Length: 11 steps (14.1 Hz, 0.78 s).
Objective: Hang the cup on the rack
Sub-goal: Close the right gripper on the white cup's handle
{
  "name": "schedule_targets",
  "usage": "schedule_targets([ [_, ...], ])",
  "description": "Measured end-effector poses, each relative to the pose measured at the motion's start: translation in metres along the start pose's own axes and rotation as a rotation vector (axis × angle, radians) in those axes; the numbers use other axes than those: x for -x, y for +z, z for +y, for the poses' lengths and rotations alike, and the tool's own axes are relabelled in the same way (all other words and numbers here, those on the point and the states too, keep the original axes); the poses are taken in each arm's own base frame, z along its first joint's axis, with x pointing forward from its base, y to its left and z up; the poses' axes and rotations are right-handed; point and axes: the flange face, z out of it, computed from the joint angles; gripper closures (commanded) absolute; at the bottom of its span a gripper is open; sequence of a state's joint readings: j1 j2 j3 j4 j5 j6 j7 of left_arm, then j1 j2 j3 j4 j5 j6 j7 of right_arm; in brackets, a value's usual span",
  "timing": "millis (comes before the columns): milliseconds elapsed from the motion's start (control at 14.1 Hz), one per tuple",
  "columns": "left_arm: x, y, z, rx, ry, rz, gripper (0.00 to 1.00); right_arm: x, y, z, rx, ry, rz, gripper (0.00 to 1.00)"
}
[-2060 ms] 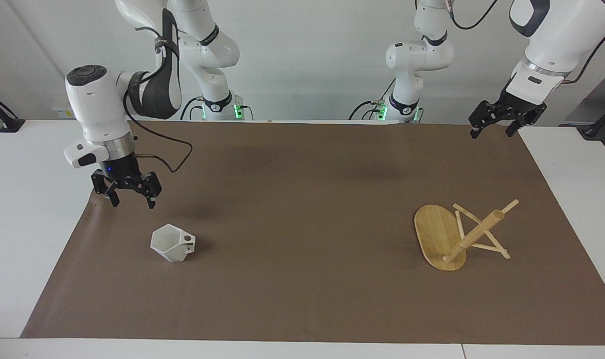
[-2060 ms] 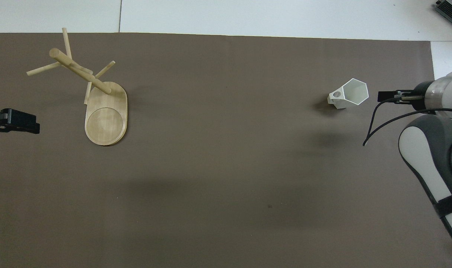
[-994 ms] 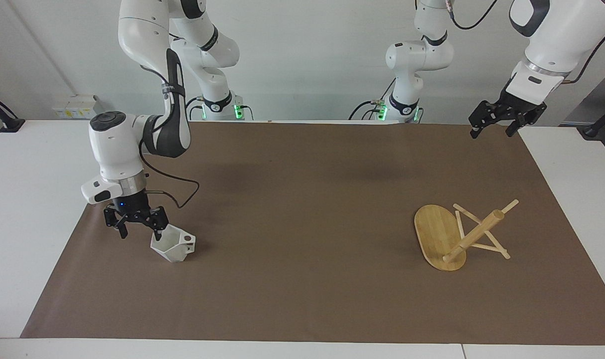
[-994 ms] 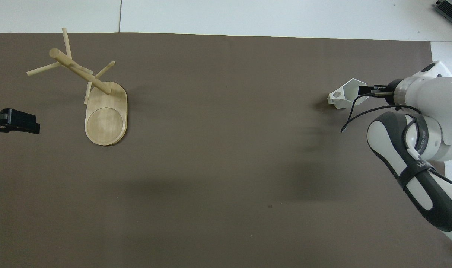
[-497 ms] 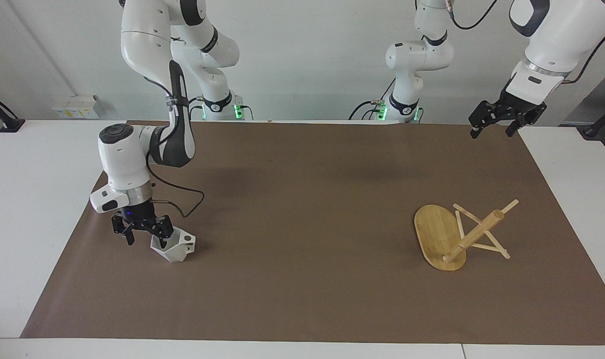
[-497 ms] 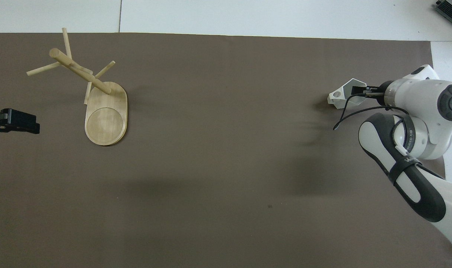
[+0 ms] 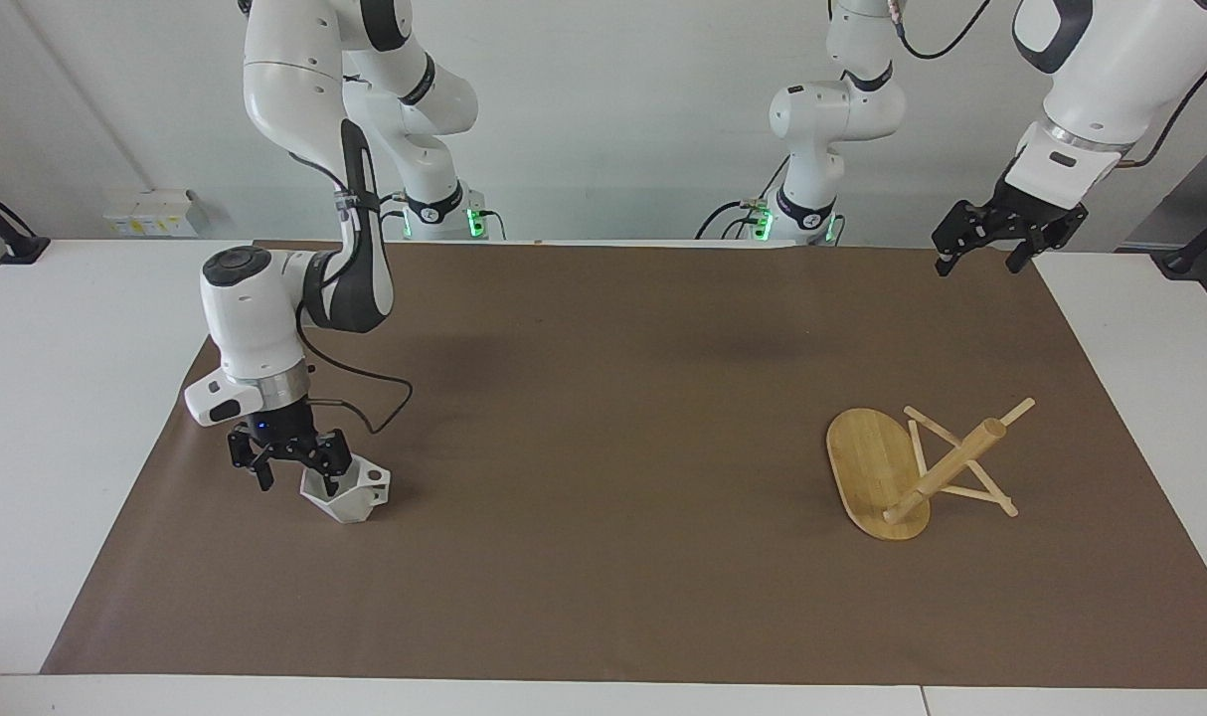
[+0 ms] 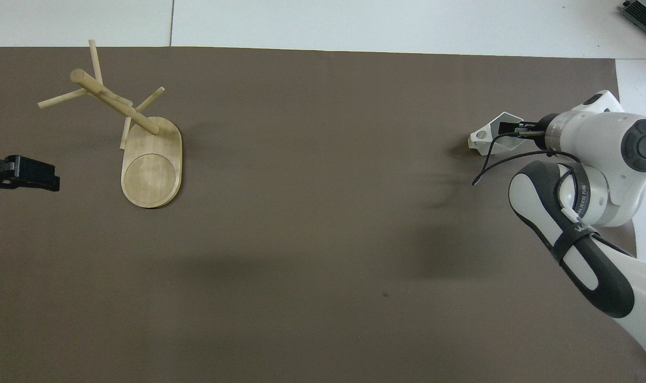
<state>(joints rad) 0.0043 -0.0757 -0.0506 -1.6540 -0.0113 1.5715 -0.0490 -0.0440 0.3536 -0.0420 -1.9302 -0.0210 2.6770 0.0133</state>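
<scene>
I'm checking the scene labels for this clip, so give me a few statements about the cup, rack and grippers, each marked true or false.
1. The rack stands upright on its base. False: it lies tipped over, post slanting.
2. The right gripper is down at the cup, one finger inside its rim. True.
3. The cup hangs on a peg. False: it sits on the brown mat.
4. The left gripper is up in the air, open. True.
5. The cup touches the rack. False: they are at the table's two ends.
</scene>
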Motion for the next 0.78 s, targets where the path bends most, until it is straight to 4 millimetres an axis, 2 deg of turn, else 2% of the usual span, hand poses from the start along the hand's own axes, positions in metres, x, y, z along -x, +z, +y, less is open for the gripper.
schedule_targets([
  [568, 0.001, 0.006, 0.001, -0.001, 0.002, -0.015, 0.00, 0.000, 0.000, -0.003, -0.004, -0.004, -0.006, 0.64],
  [710, 0.004, 0.014, 0.002, -0.003, 0.005, -0.037, 0.00, 0.000, 0.000, -0.004, -0.004, -0.004, -0.006, 0.71],
  [781, 0.007, 0.017, 0.003, -0.004, 0.006, -0.047, 0.00, 0.000, 0.000, -0.004, -0.004, -0.004, -0.007, 0.71],
])
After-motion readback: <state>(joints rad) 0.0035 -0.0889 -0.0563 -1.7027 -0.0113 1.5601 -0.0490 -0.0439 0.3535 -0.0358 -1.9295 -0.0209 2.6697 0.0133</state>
